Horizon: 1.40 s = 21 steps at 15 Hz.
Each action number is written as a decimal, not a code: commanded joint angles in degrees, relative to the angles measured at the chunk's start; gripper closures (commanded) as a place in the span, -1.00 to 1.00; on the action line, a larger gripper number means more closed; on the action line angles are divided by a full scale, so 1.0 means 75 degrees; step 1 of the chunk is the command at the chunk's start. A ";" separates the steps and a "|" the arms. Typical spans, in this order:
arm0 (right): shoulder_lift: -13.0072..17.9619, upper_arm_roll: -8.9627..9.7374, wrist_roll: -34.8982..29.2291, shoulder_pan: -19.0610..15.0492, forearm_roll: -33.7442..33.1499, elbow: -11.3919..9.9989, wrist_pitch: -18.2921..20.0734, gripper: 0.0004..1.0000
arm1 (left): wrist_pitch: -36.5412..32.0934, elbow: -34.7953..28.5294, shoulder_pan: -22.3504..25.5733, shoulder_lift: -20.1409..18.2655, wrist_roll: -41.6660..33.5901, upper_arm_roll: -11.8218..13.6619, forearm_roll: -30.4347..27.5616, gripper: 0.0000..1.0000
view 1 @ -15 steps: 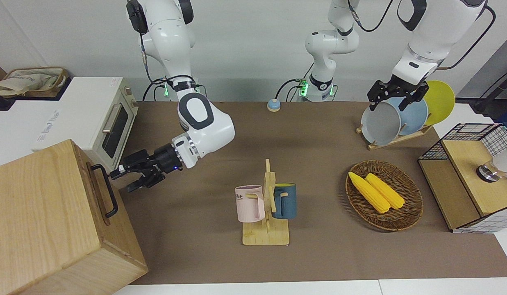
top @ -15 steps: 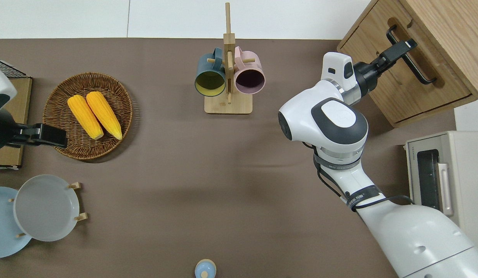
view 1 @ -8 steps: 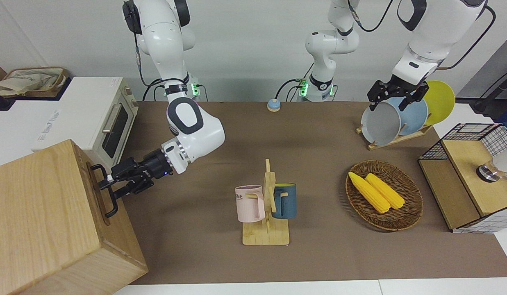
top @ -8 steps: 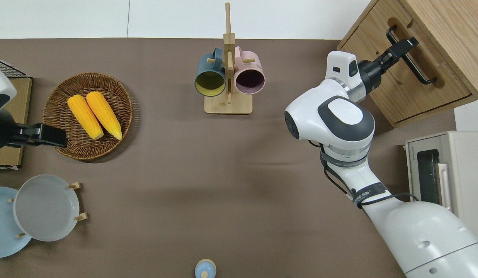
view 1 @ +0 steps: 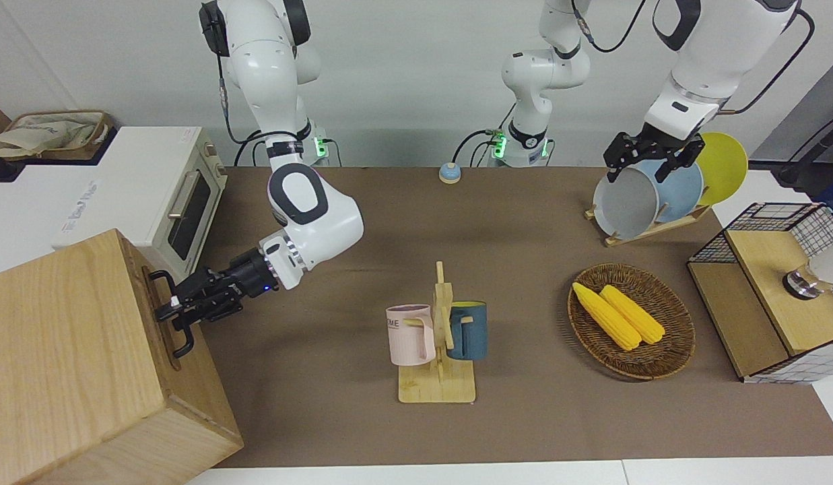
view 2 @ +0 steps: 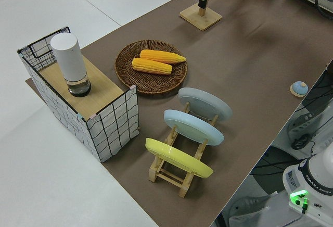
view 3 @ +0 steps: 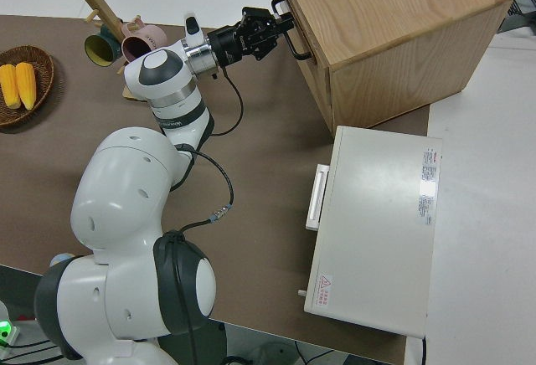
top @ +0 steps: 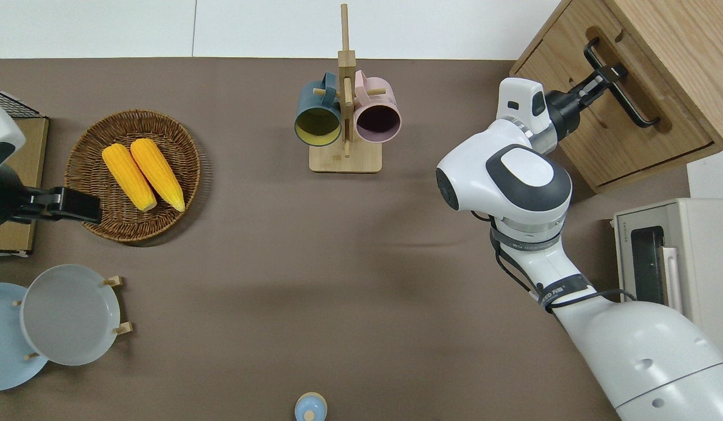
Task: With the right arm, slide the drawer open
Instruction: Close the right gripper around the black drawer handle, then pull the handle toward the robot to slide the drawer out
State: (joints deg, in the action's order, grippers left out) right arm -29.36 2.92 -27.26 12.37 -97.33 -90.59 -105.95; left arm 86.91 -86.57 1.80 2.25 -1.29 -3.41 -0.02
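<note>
The drawer (top: 618, 128) is the light-wood front of a big pale wooden box (view 1: 66, 350) at the right arm's end of the table, and it sits flush with the box. Its black bar handle (top: 637, 111) runs across the front. My right gripper (top: 611, 73) reaches level from the table side and is shut on the handle (view 1: 185, 337) near its middle, one finger above the bar and one below; the right side view shows the same grip (view 3: 275, 23). The left gripper (view 1: 648, 165) is parked, its fingers spread with nothing held.
A white toaster oven (view 1: 153, 195) stands beside the box, nearer to the robots. A mug stand (top: 345, 111) with two mugs is mid-table. A basket of corn (view 1: 631, 320), a plate rack (view 1: 648, 202) and a wire-mesh cabinet (view 1: 766, 289) are at the left arm's end.
The right gripper moved from just short of the box onto the handle and its fingers closed around the bar. The drawer and the left arm have not moved.
</note>
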 commanded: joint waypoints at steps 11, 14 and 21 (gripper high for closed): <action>0.0047 0.0079 0.0178 0.0365 -0.0043 -0.0085 0.0180 1.00 | -0.0150 0.0199 0.0029 0.0087 -0.0074 -0.0049 0.0131 -0.99; 0.0047 0.0149 0.0225 0.0751 0.0273 -0.0073 0.0777 1.00 | -0.0150 0.0198 0.0029 0.0087 -0.0074 -0.0049 0.0131 -0.99; 0.0047 0.0149 0.0283 0.1713 0.0895 -0.0026 0.1787 1.00 | -0.0150 0.0199 0.0029 0.0087 -0.0074 -0.0049 0.0131 -0.99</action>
State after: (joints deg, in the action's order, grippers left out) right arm -29.27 3.92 -27.30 23.07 -90.79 -91.24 -92.45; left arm 86.91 -86.57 1.80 2.25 -1.29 -3.41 -0.02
